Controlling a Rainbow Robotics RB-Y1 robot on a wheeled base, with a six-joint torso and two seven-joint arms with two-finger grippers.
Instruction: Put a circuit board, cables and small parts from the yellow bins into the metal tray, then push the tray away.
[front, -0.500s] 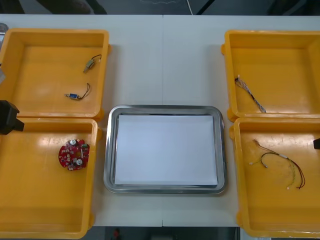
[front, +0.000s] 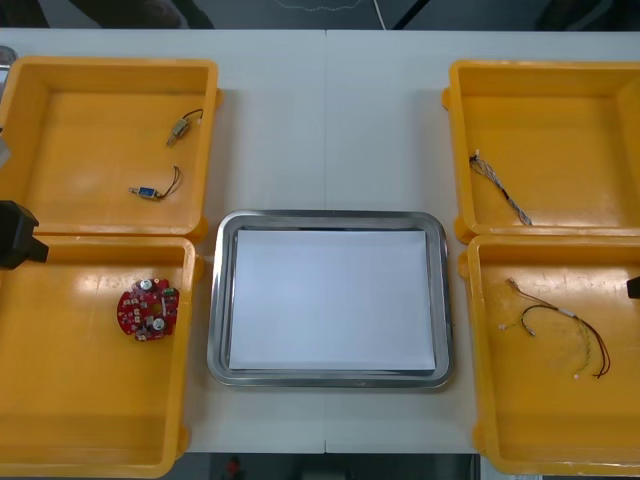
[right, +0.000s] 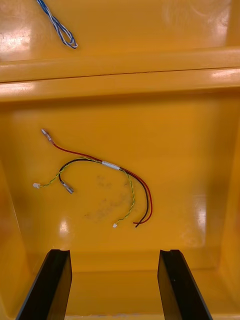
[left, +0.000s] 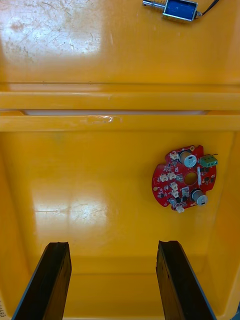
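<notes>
Desk: The desk holds four bins and one tray. There is bare room by the far edge, so a push that is too hard could send the tray too far.
Yellow bins: The yellow bins sit two at the left edge and two at the right edge. Their walls are tall, and a tool that comes down close to a wall could bump it.
Metal tray: The metal tray lies in the middle, nearer the near edge. It is white inside with nothing in it. The bins are just beside it, so a crooked push could catch a bin corner.
Left tool: The left tool hangs over the near left bin, spread wide, holding nothing.
Right tool: The right tool hangs over the near right bin, spread wide, holding nothing.
Circuit board: The circuit board lies flat in the near left bin, close to the wall by the tray. It lines up with one finger, not the gap, so a straight drop could hit it.
Red and yellow cable: The red and yellow cable is thin and floppy. It could slip out or hang over the tray rim.
Small metal parts: The small metal parts in the far left bin are tiny and easy to drop.
</notes>
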